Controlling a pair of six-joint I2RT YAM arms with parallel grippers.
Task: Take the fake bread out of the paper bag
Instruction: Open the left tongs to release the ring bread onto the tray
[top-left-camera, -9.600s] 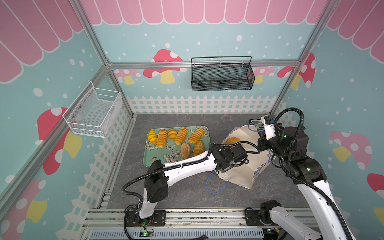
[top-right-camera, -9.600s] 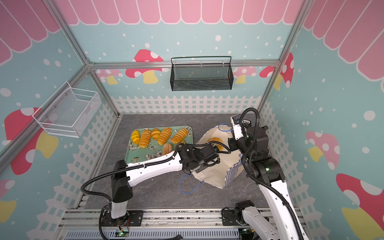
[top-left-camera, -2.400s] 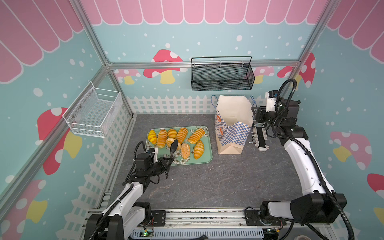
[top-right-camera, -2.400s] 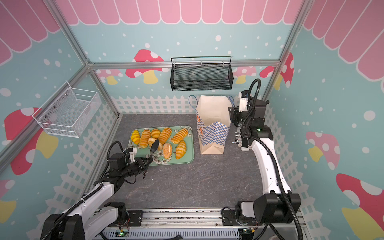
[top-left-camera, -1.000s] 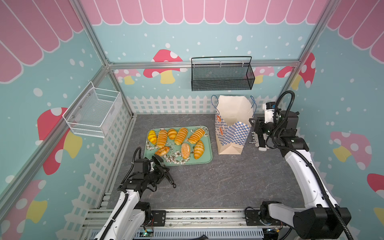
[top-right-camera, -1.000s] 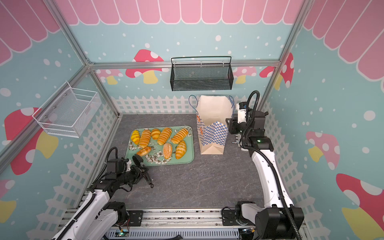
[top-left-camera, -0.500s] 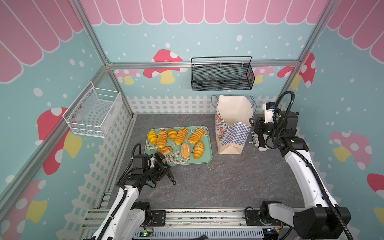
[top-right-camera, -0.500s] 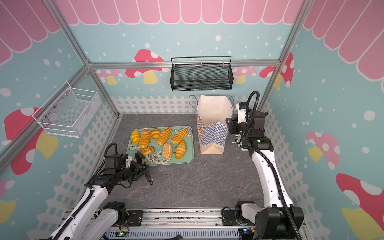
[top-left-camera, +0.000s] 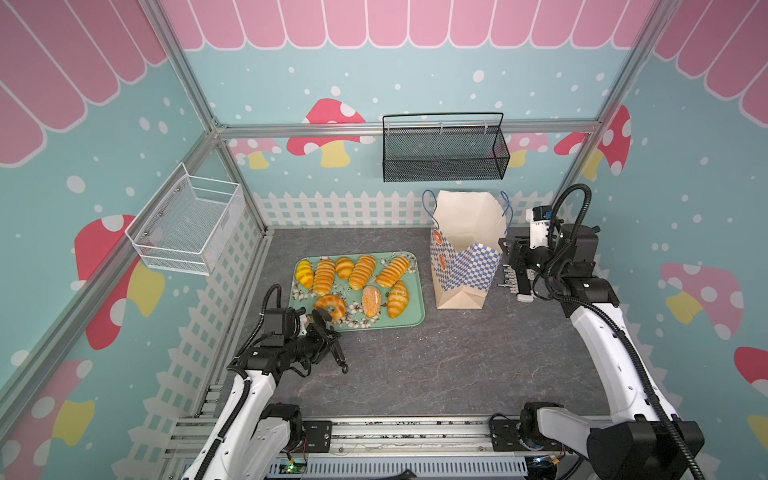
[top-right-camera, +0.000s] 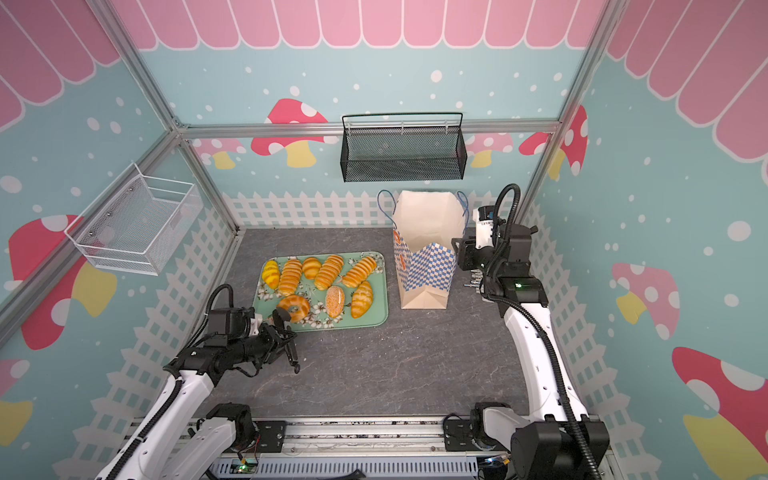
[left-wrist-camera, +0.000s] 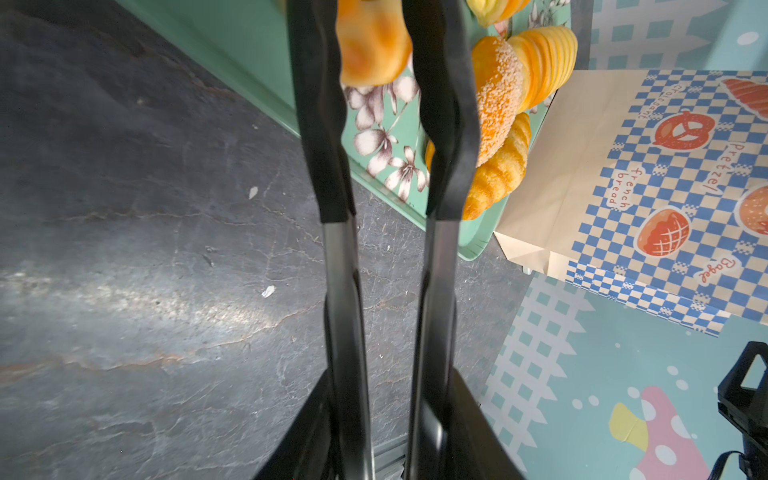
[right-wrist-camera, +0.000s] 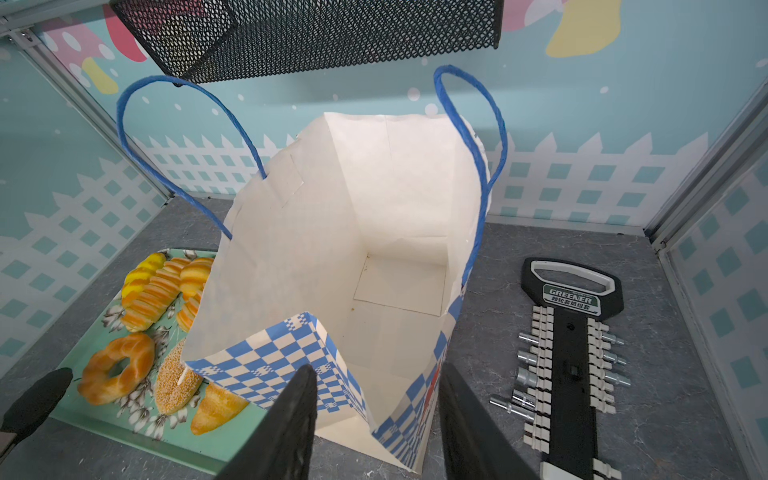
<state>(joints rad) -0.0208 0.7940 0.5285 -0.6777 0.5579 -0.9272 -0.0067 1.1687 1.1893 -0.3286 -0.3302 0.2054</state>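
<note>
The table (top-left-camera: 436, 365) carries everything. At its far right stands the bag (top-left-camera: 469, 270), upright and gaping. In the right wrist view its floor is bare, so we judge it emptied. It is thin paper, so it should be light and easy to tip or crumple. To steady it we would take a side wall near the rim, not the cord handles.

Left of it and apart lies the tray (top-left-camera: 409, 320), and every piece of bread (top-left-camera: 361, 272) we can see rests on it.

The right gripper (right-wrist-camera: 376, 372) hangs just beside the bag's right wall, fingers spread and holding nothing. The left gripper (top-left-camera: 326, 343) is clamped on the tongs (left-wrist-camera: 332, 187), whose arms stand apart. Their tips reach the tray's near-left corner by the bagel (top-left-camera: 340, 308), but we cannot tell whether they touch it.

The bread looks moulded and glossy — probably light, a little slick and hard to damage. We would take the oblong rolls across the narrow middle, where the ridges give purchase. The bagel we would pinch through one side of its ring. The oval (top-left-camera: 371, 300) offers a rougher, speckled crust.
</note>
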